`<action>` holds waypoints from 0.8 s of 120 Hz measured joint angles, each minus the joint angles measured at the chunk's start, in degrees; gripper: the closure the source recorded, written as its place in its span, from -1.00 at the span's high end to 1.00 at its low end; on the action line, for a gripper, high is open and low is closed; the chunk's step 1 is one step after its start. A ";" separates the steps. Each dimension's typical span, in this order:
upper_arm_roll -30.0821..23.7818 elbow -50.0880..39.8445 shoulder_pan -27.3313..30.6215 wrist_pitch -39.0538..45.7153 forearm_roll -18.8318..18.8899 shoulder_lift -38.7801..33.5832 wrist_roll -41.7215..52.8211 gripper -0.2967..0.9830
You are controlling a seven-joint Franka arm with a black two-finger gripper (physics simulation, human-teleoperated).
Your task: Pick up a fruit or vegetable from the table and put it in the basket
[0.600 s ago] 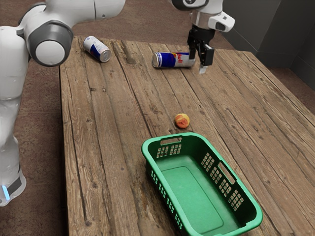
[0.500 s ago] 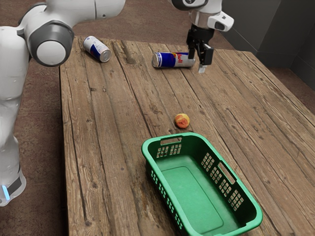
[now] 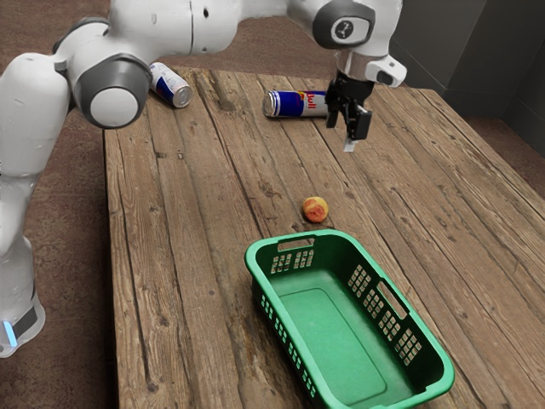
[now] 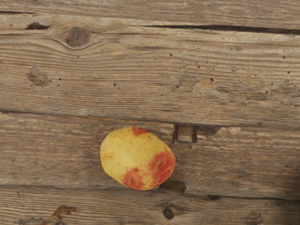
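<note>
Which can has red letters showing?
The Red Bull can toward the exterior view's right. The other can, partly behind the arm, shows blue and silver, no red letters.

Objects resting on the table (image 3: 187, 256), by kind: drink cans, two, comprising a first can (image 3: 173, 87) and a second can (image 3: 295, 104); fruit, one specimen (image 3: 315, 210), present in both the exterior and wrist views; baskets, one example (image 3: 264, 271). Supporting furniture and apparatus: tables, one; robot arms, one unit (image 3: 174, 25), bearing grippers, one in number (image 3: 349, 136). Total objects on the tabletop: four.
</note>
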 joint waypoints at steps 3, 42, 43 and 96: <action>0.06 0.00 0.31 0.02 -0.01 0.85 0.04 0.54; 0.12 -0.01 2.12 0.11 -0.07 7.45 0.38 0.54; 0.12 -0.01 2.13 0.11 -0.07 7.56 0.39 0.54; -0.41 -0.44 1.97 0.07 -0.47 14.02 0.59 0.54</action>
